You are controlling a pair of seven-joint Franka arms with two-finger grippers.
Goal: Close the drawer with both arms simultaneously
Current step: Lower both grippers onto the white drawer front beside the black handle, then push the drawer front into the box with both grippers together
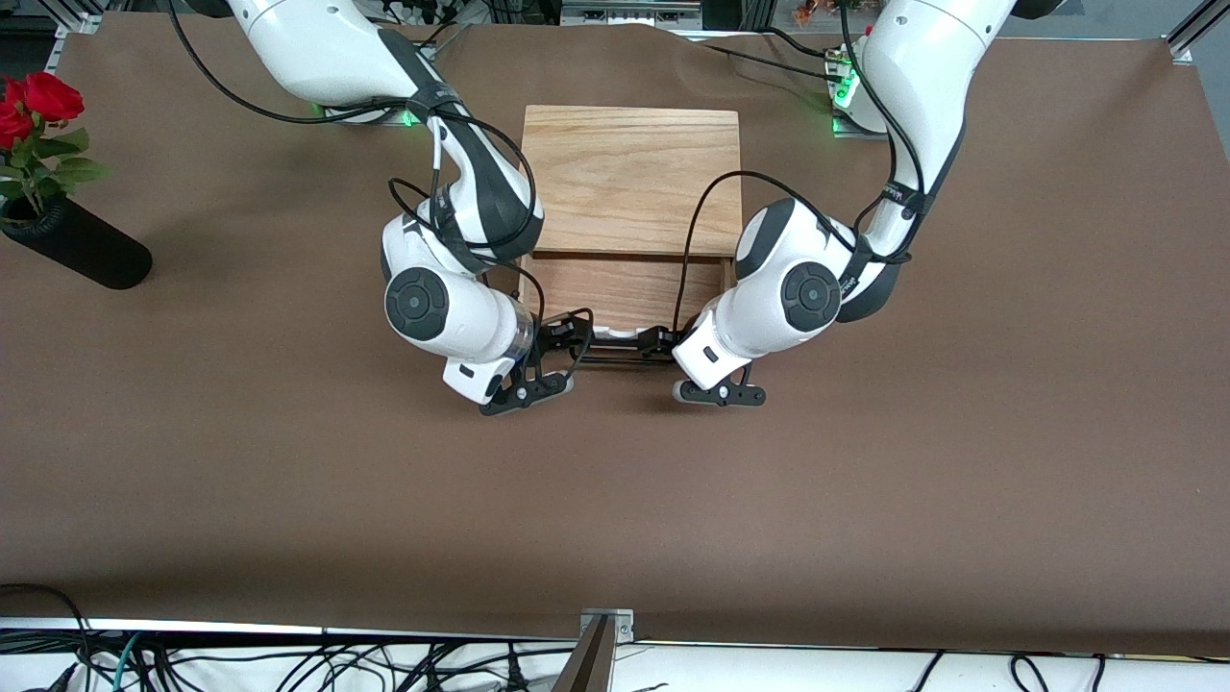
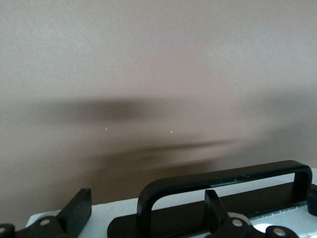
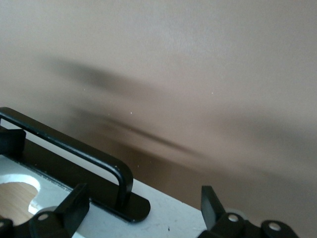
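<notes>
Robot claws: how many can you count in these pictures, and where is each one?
2. The right arm's black two-finger claw is at one end of the white drawer front's black wire handle; the left arm's claw is at the other end. Both are open.

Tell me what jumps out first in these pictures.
Two white arms meet at the open drawer of a wooden box mid-table. The left gripper and right gripper, both open, sit at its white front by the black handle. Red roses in a black vase stand toward the right arm's end.
</notes>
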